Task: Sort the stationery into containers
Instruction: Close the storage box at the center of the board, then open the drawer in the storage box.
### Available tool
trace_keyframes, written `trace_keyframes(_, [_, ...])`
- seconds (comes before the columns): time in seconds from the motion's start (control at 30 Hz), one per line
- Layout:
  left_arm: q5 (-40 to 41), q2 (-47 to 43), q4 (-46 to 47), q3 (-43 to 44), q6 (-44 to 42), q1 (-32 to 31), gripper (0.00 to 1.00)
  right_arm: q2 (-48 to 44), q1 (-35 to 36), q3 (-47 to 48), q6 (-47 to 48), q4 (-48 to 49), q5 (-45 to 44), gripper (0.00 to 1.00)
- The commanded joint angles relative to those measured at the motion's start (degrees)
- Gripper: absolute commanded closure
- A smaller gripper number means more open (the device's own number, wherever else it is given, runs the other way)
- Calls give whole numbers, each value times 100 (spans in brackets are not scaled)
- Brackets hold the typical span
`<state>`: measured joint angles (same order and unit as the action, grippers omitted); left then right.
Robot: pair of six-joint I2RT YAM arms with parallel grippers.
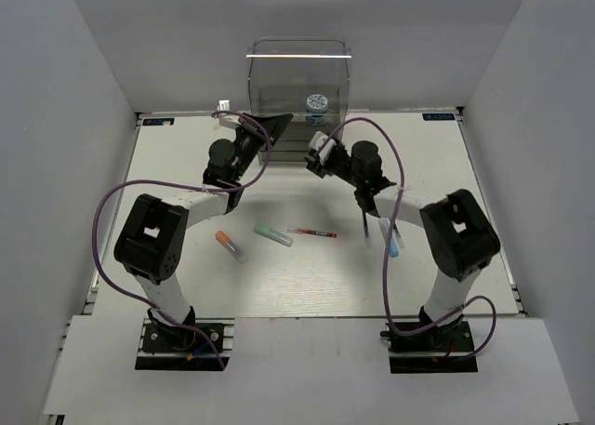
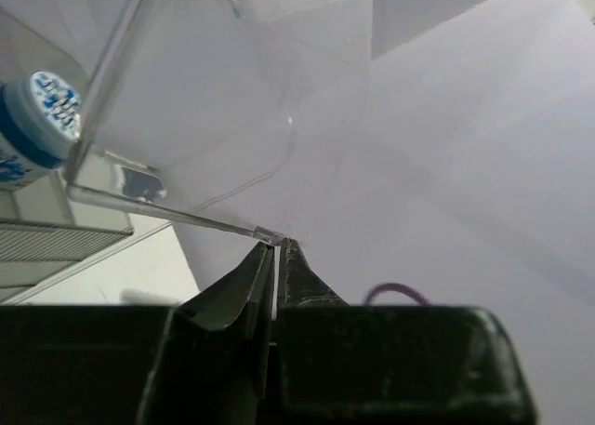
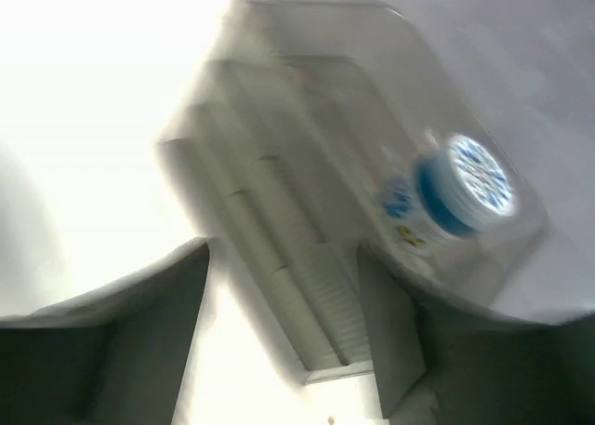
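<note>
The clear drawer cabinet (image 1: 297, 72) stands at the back centre. A blue-white jar with a patterned lid stands in the see-through top compartment; it also shows in the left wrist view (image 2: 42, 118) and the right wrist view (image 3: 465, 183). My left gripper (image 1: 271, 123) is shut on the thin clear edge of the cabinet's raised lid, pinching its corner at the fingertips (image 2: 279, 245). My right gripper (image 1: 318, 152) is open and empty (image 3: 284, 332), just in front of the cabinet. An orange-capped marker (image 1: 230, 245), a mint-green marker (image 1: 273, 233), a red-white pen (image 1: 312, 232) and a light-blue marker (image 1: 392, 240) lie on the table.
White walls close in the table (image 1: 307, 285) on the left, right and back. Purple cables (image 1: 107, 211) loop off both arms. The loose pens lie between the two arms in mid-table.
</note>
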<state>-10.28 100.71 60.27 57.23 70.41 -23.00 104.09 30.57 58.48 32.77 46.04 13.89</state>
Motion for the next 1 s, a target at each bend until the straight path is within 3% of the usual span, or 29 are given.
trace_keyframes(0.0, [79, -376, 29, -185, -211, 15, 100, -739, -51, -362, 140, -963, 1727, 49])
trace_keyframes(0.1, [79, -324, -199, -431, -264, 15, 100, -1241, -60, -879, 518, -1624, 2258, 62])
trace_keyframes(0.2, [79, -210, -577, -503, -334, -37, 100, -1699, -60, -1258, 502, -1818, 2171, 57])
trace_keyframes(0.23, [79, -140, -787, -555, -335, -37, 100, -1891, -77, -1295, 458, -1862, 2110, 51])
trace_keyframes(0.37, [79, 71, -1394, -416, -510, -37, 77, -2104, -191, -1471, -94, -1941, 1583, 39])
trace_keyframes(0.4, [79, 194, -1491, -336, -511, -37, 64, -2121, -235, -1471, -174, -1967, 1434, 39])
trace_keyframes(0.47, [79, 309, -1719, -257, -572, -37, 56, -2200, -323, -1497, -551, -1994, 1204, 37])
trace_keyframes(0.6, [79, 686, -2159, 103, -712, -90, 55, -2306, -586, -1497, -895, -2309, 1081, 39])
trace_keyframes(0.97, [369, 1663, -1932, 825, -766, -90, 53, -2420, -956, -1682, -948, -2381, 1125, 39])
